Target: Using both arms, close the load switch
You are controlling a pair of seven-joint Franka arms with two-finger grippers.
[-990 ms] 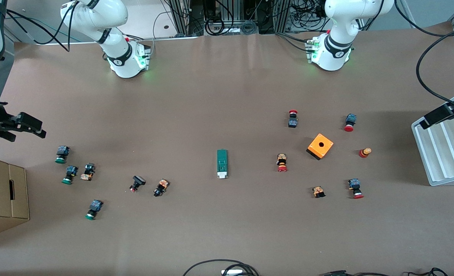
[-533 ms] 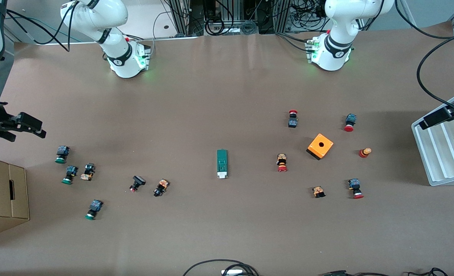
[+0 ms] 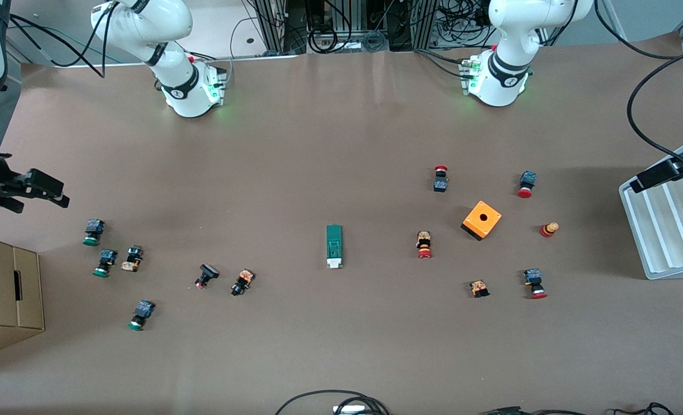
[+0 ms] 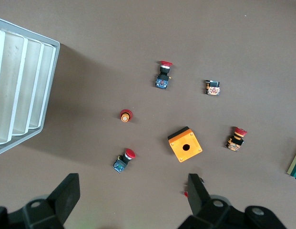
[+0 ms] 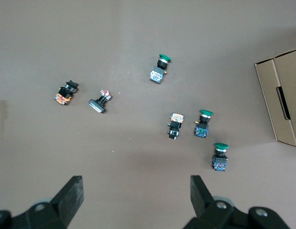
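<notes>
The load switch [image 3: 334, 246] lies flat on the brown surface [image 3: 341, 132], about the centre of the front view and a touch below the middle. Its white tab points toward the lower edge of the frame. Nothing touches it, and the scattered push buttons on either side lie well apart from it.

Neither arm is near it. The right pincer [image 3: 59, 195] hangs at the frame's edge on the right arm's end of the surface, over bare brown paper just above the cardboard box [image 3: 7, 288] and the green-capped buttons [image 3: 93, 231]. The left pincer [image 3: 641, 183] hangs at the frame's edge on the left arm's end, over the rim of the white ribbed tray [image 3: 664, 253]. Both wrist views show the fingers spread wide with nothing between them. Only a sliver of the green block peeps in at the edge of the left wrist view.

I'd say the job has hardly begun: this looks like the start of the approach, with the switch not yet closed. Next, both arms need to travel inward to the centre. One would probably steady the green body while the other works the tab end. The left arm should pass clear of the orange box [image 3: 481, 219] and the red-capped buttons [image 3: 424, 244] on its way.
</notes>
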